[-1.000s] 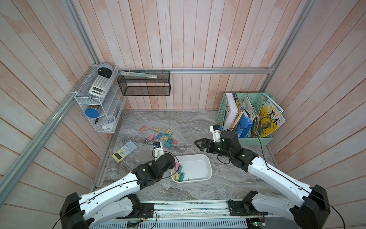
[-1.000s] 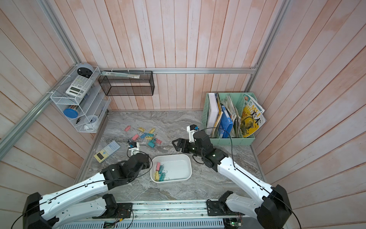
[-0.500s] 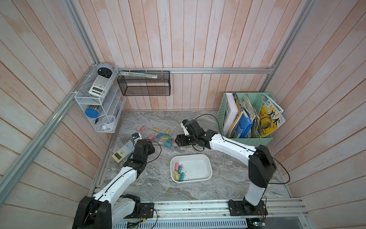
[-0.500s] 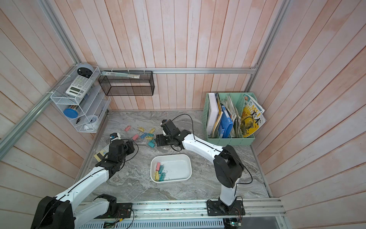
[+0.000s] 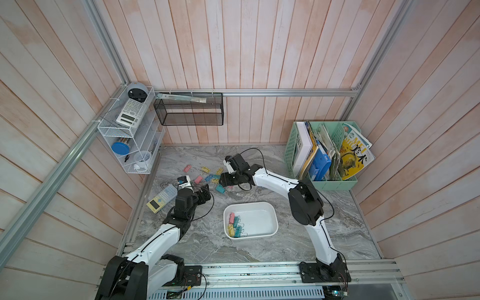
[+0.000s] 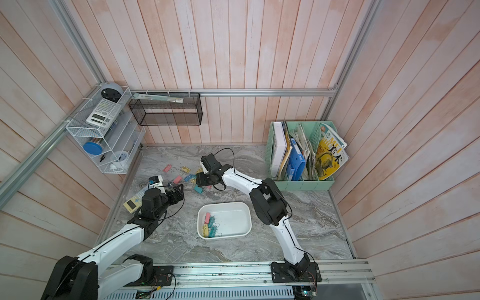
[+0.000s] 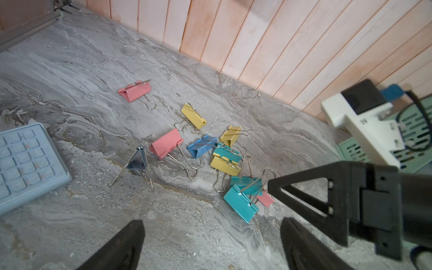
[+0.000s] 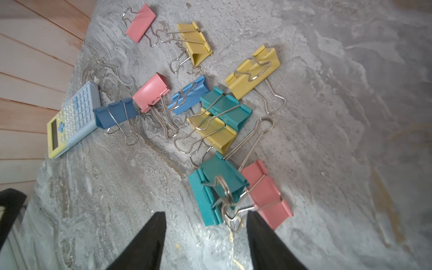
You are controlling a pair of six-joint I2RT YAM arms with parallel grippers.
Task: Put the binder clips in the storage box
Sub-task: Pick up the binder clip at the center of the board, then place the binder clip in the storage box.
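Several loose pastel binder clips lie in a cluster on the marble table behind the storage box, a shallow white tray. A few more binder clips lie in the tray's left end. My right gripper is low at the near side of the cluster. Its jaws stand apart around the near end and wire handles of a teal clip, with a pink clip beside it. My left gripper hovers open and empty just left of the cluster, short of the teal clip.
A yellow-and-blue calculator lies on the table by my left wrist. A mint green file basket full of books stands at the back right. On the walls hang a black mesh basket and a white wire shelf.
My left gripper left the tray's left edge, swung back beside the calculator and opened wide. My right gripper reached across to the clip cluster, and its jaws have narrowed.
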